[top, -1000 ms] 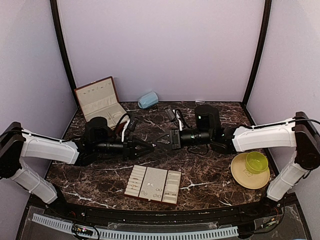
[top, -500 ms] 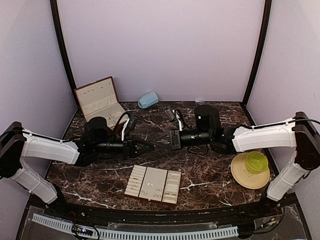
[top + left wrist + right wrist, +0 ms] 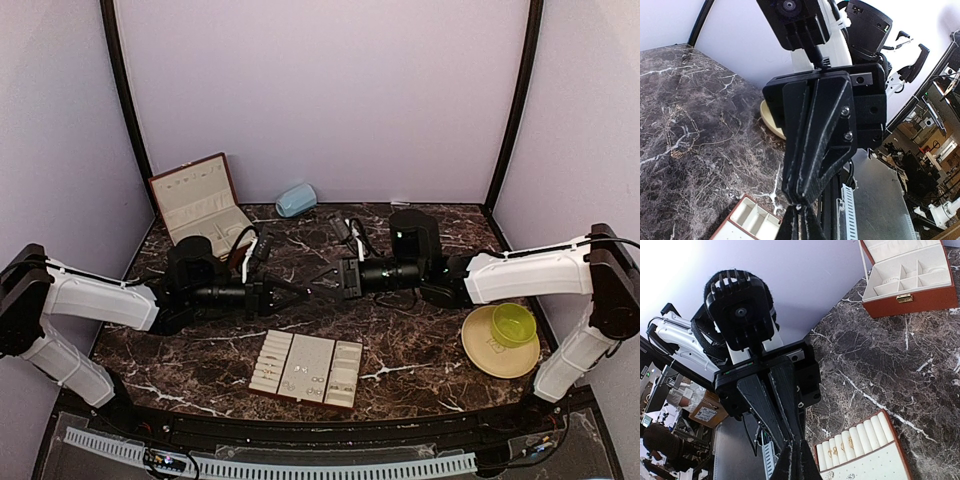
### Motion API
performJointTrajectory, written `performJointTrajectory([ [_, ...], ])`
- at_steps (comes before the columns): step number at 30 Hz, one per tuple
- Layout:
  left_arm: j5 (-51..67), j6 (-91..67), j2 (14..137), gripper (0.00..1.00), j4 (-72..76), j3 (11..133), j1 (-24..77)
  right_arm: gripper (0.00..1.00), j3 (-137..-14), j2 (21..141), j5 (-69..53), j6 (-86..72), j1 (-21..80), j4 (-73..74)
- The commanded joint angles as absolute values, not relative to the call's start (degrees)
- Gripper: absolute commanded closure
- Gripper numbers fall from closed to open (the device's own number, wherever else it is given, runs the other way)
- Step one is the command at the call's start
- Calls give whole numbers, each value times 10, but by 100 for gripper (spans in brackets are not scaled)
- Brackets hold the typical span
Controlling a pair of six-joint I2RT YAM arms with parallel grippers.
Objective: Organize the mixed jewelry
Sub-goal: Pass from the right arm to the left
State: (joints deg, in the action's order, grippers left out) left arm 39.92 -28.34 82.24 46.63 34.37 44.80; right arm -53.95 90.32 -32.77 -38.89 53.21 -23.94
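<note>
Since a second ago my left gripper (image 3: 305, 293) stays fingertip-to-fingertip with closed right gripper (image 3: 318, 292); tray (image 3: 345, 385) at 6 o'clock partly filled

No legible text, brand, number or sign in any view. Possible label noted: a white sticker on a cardboard box (image 3: 704, 414) in the background of the right wrist view, its printing too small to read. Something thin and faint on the yellow plate (image 3: 497, 350) in the top view, also too unclear to make out.
</note>
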Motion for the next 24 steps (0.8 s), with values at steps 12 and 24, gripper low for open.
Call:
performJointTrajectory([
  [12, 410, -310, 788, 100, 396, 321, 450, 64, -493, 847, -264, -408, 516, -275],
  [24, 451, -440, 735, 100, 203, 324, 450, 64, -463, 785, -39, -400, 522, -4],
])
